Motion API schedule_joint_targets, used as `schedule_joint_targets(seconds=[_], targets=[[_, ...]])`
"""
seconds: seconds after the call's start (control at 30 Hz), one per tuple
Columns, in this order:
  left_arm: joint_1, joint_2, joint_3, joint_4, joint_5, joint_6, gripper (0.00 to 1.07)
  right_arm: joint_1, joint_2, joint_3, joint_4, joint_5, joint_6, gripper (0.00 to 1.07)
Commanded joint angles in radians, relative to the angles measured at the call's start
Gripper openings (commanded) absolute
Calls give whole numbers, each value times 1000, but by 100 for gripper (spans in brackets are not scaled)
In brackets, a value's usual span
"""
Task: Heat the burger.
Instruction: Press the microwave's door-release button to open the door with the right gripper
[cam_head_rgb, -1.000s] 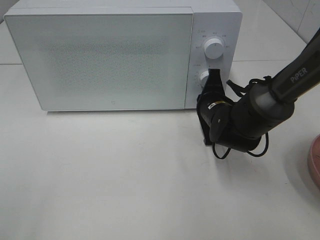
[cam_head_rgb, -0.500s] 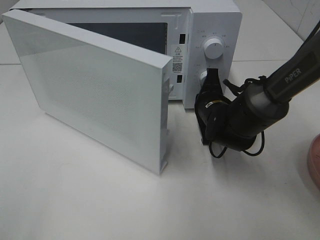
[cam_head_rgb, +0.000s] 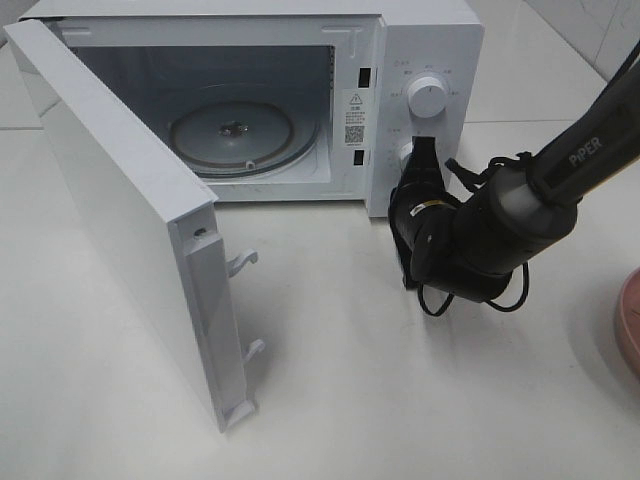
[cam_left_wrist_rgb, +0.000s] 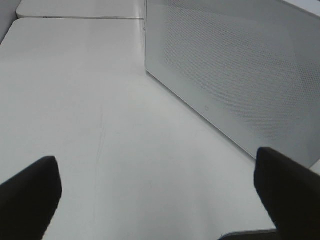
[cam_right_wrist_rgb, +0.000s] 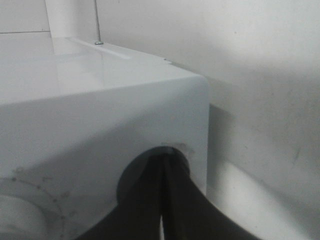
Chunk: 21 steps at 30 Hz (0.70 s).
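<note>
- Step in hand: opening the microwave (cam_head_rgb: 430, 40). The door (cam_head_rgb: 110, 230) stands wide on its left hinge, and the turntable (cam_head_rgb: 235, 135) inside is bare.
- Right gripper (cam_head_rgb: 426, 150): jaws pressed together and holding nothing. The tip is at the lower control (cam_head_rgb: 407, 153) of the panel, below the dial (cam_head_rgb: 428, 97).
- Left gripper (cam_left_wrist_rgb: 159, 192): jaws spread wide and holding nothing, low over the counter (cam_left_wrist_rgb: 75, 100), facing the door's outer face.
- Burger: not visible in any view. Only the rim of a pink plate (cam_head_rgb: 630, 320) shows at the counter's right edge, and its contents cannot be told.
- Next move, as judged: draw the right gripper clear of the panel and open its jaws. Then locate the burger, grip it lightly by the bun's sides and set it on the turntable.
</note>
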Motion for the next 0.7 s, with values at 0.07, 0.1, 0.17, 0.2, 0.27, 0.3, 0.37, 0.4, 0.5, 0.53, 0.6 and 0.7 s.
schedule_joint_targets(seconds=[0.07,0.1,0.17,0.2,0.27,0.3,0.37,0.4,0.5,0.53,0.6,0.7], targets=[[2,-15,0,-1,-14,-5,98,-20,-22,-61,-126,-177,3,0],[2,-15,0,-1,-14,-5,98,-13,-33,-38,-124,-154,3,0],[2,-15,0,-1,-14,-5,98,-10,-41,-21,-124,-147,9,0],[2,-15,0,-1,-14,-5,98,-10,-51,-6,-133,-125,10,0],[2,-15,0,-1,-14,-5,98,-10,-55,-1,-134,-114,11,0],[2,-15,0,-1,-14,-5,98,-10,-64,12,-128,-89,11,0],[2,-15,0,-1,-14,-5,98,-10,-71,20,-128,-81,11,0],[2,-15,0,-1,-14,-5,98,-10,-83,39,-125,-67,9,0],[2,-15,0,-1,-14,-5,98,-10,-98,61,-125,-34,8,0],[2,-15,0,-1,-14,-5,98,-10,-106,71,-125,-13,7,0],[2,-15,0,-1,-14,-5,98,-10,-120,92,-127,17,7,0],[2,-15,0,-1,-14,-5,98,-10,-144,133,-127,39,3,0]])
